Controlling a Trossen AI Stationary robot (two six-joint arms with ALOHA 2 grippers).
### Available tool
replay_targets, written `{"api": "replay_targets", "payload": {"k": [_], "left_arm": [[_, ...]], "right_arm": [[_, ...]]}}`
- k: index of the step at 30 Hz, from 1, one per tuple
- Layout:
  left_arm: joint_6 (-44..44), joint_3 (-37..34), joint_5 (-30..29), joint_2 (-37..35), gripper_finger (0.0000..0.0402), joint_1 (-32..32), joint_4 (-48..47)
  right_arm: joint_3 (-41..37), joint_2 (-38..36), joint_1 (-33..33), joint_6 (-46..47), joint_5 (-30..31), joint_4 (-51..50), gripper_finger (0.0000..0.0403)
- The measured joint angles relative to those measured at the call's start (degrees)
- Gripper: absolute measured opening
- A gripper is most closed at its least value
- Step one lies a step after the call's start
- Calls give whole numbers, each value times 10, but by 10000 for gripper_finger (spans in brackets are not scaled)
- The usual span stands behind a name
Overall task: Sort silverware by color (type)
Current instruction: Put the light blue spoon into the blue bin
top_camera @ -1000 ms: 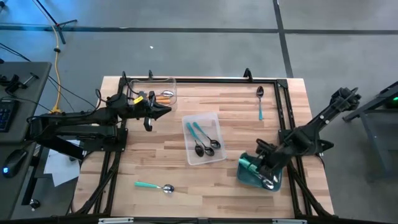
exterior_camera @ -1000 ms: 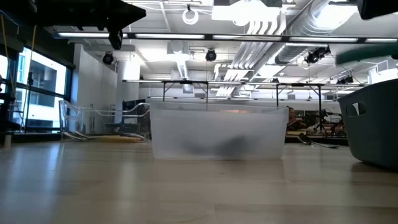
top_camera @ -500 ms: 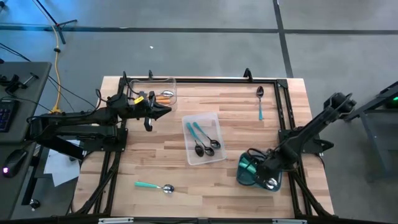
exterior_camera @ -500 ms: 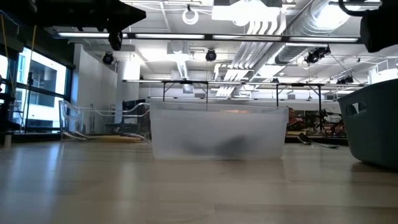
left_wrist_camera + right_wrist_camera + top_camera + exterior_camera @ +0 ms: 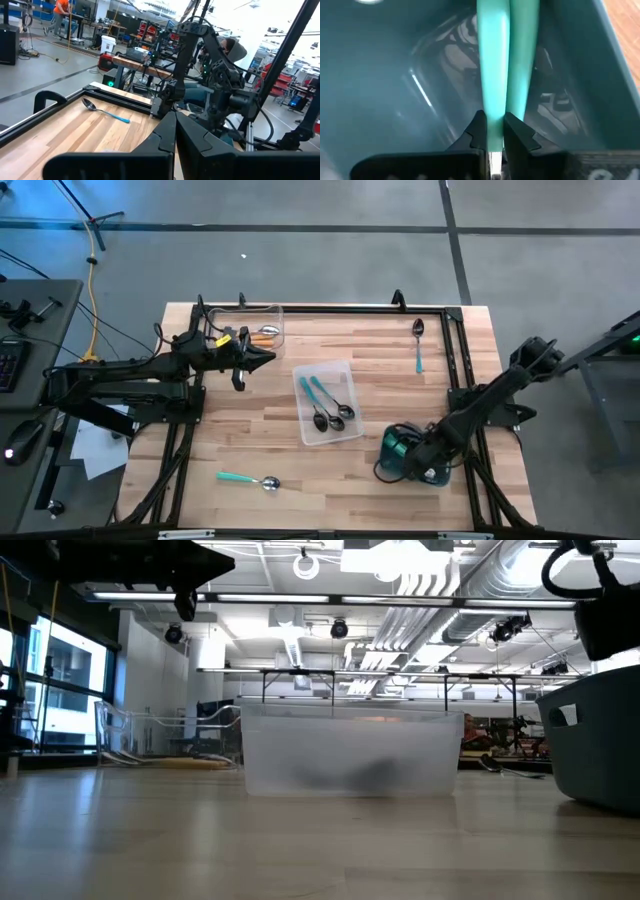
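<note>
- While reaching into the bin [image 5: 392, 452] near the bench's [image 5: 250, 420] front right corner, right gripper [image 5: 493, 134] pinched narrow on a green spoon handle [image 5: 492, 60], a second one [image 5: 522, 55] just beside it.
- Left gripper [image 5: 270, 358], fingers shut and empty, poised beside the far-left tray [image 5: 262, 313] with orange spoons [image 5: 266, 333].
- Three blue spoons [image 5: 322, 402] inside the middle tray [image 5: 350, 432].
- One blue spoon [image 5: 418, 345] near the far right corner.
- One green spoon [image 5: 247, 479] by the front edge.
</note>
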Motion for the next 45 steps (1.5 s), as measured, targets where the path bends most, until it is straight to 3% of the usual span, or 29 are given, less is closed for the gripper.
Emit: {"api": "replay_targets", "payload": {"k": [28, 39, 45], "left_arm": [[-5, 0, -28, 0, 0, 0, 0], [-5, 0, -29, 0, 1, 0, 0], [-5, 0, -29, 0, 1, 0, 0]], "right_arm": [[0, 29, 0, 0, -1, 6, 48], [0, 30, 0, -1, -4, 9, 136], [0, 30, 0, -1, -4, 8, 152]]}}
